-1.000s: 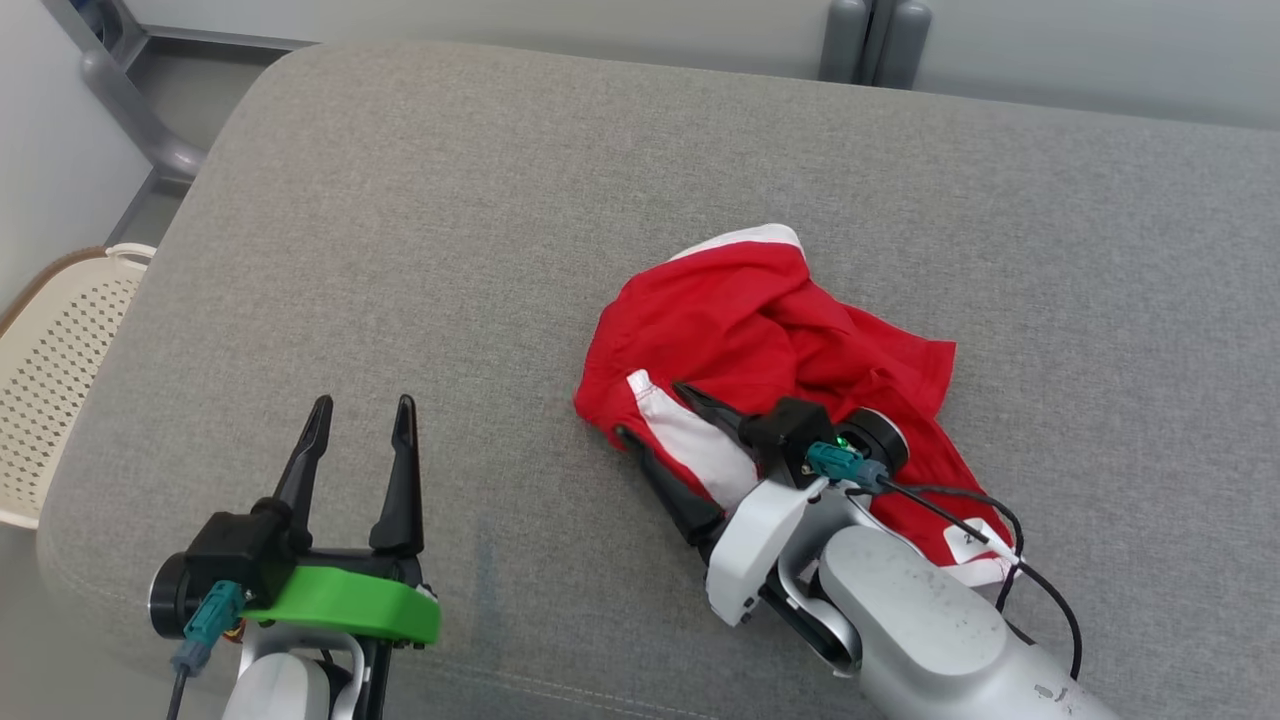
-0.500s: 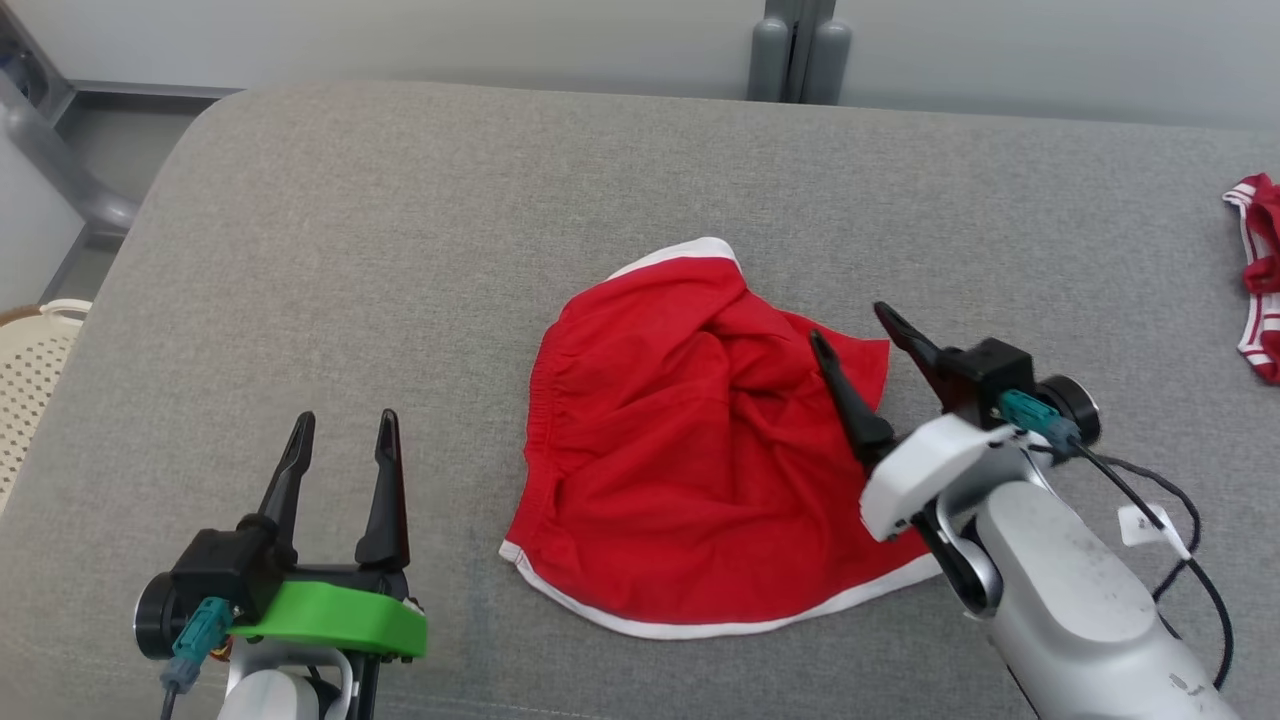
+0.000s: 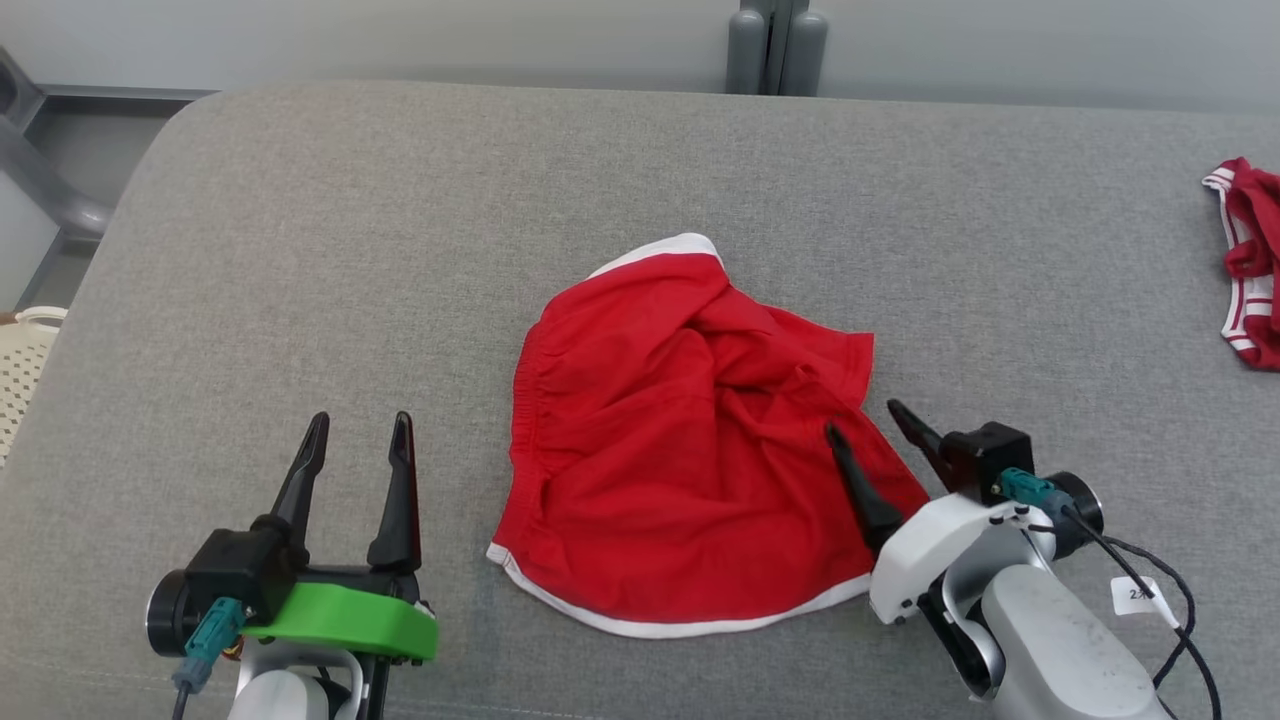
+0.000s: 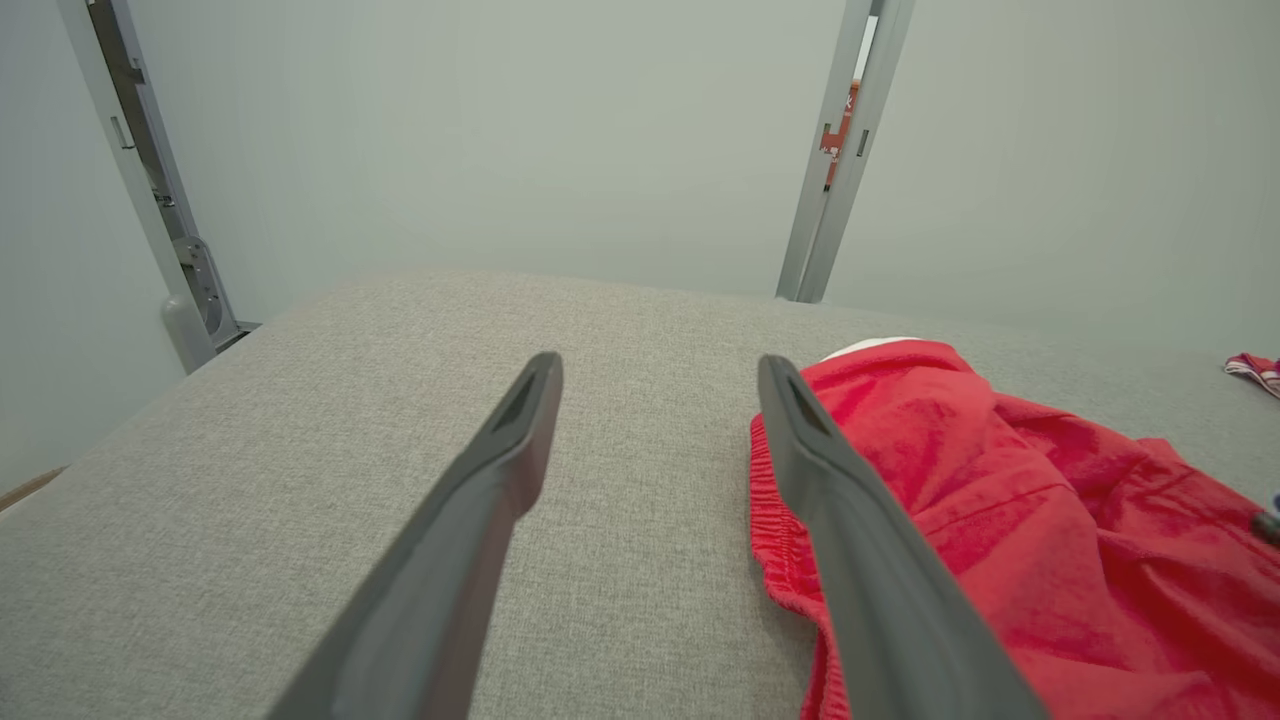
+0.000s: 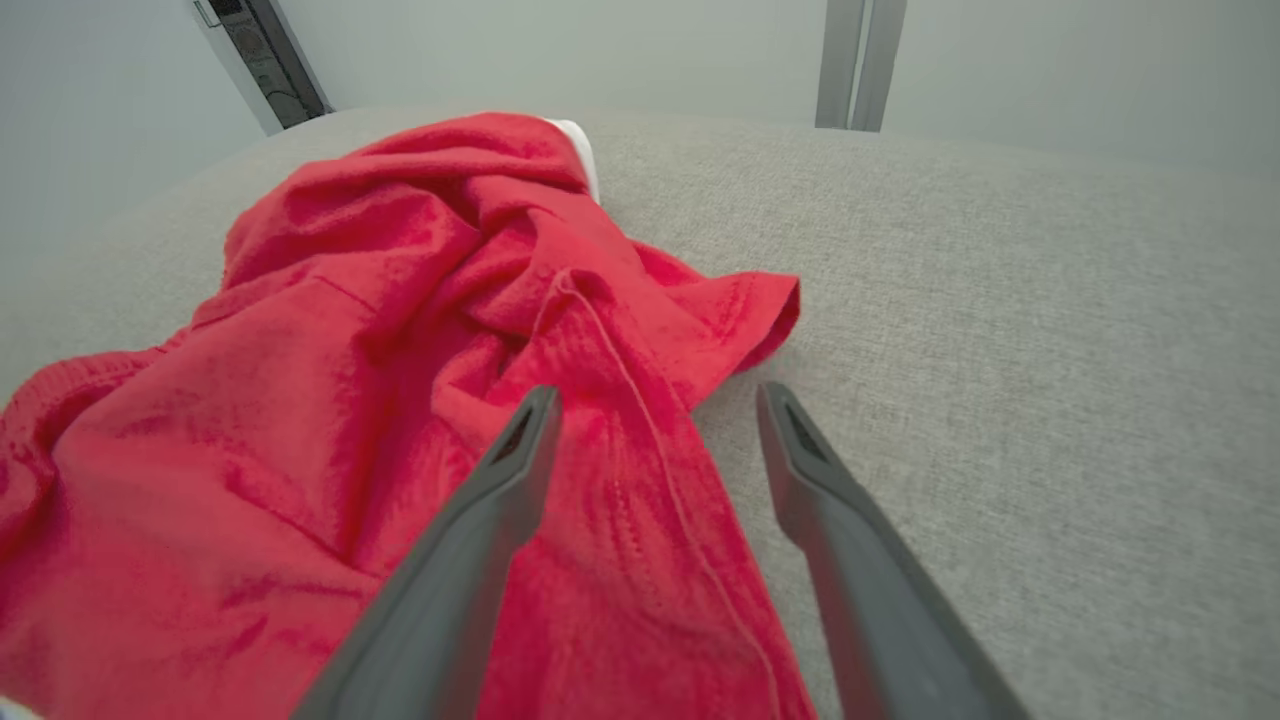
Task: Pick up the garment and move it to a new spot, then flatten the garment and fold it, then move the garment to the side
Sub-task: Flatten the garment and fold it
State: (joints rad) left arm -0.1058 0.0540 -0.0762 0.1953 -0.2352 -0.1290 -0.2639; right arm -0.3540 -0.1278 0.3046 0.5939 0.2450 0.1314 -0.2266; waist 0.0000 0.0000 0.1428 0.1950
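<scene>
**Head view.** The red shorts [image 3: 690,450] lie crumpled but partly spread at the middle of the grey cushion [image 3: 400,250], probably so that both of your arms can reach them. Your right end effector [image 3: 862,417] hovers at their right edge, fingers parted and holding nothing. Your left end effector [image 3: 361,418] is just beside their left edge, likewise parted and empty.

**Left wrist view.** The waistband lies just right of the fingers, handy for a flattening pull.

**Right wrist view.** The fingers straddle the shorts' seamed edge, a sensible place to pinch.
</scene>
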